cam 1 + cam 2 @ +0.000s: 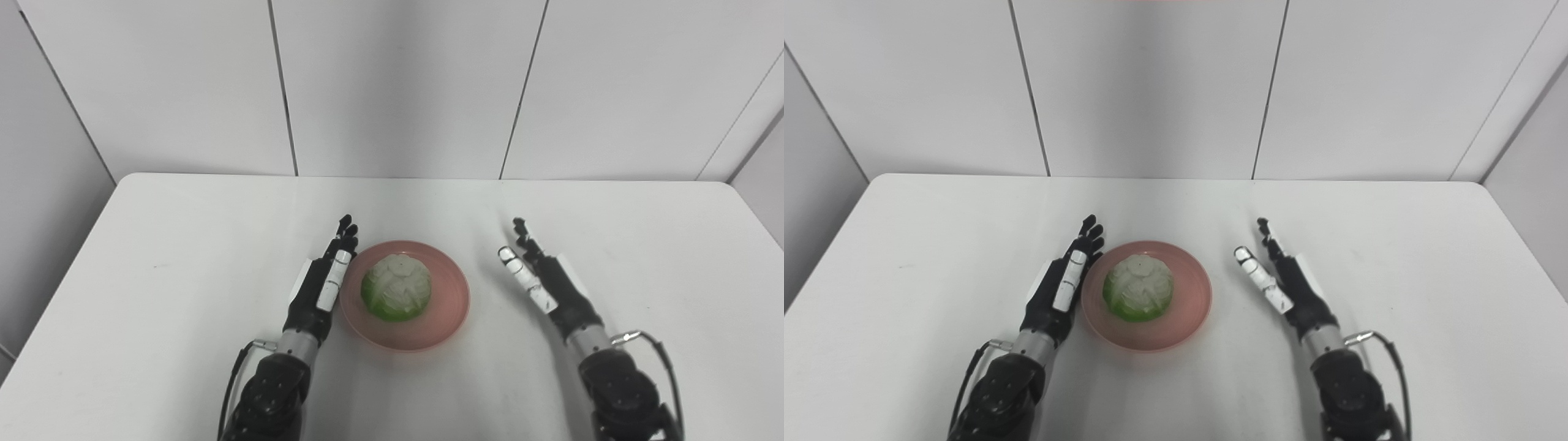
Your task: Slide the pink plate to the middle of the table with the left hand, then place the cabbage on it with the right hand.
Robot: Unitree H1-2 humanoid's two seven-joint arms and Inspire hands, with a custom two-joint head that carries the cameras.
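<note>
The pink plate (444, 306) lies near the middle of the white table. A green and white cabbage (395, 287) sits on it, a little left of its centre. My left hand (324, 278) rests open right beside the plate's left rim, fingers stretched away from me, touching or nearly touching the rim. Off to the plate's right, my right hand (542, 278) is open too, fingers straight, with a clear gap between it and the plate. Neither hand holds anything.
The white table (184, 245) ends at a grey panelled wall (398, 86) at the back. Its left and right edges are in view.
</note>
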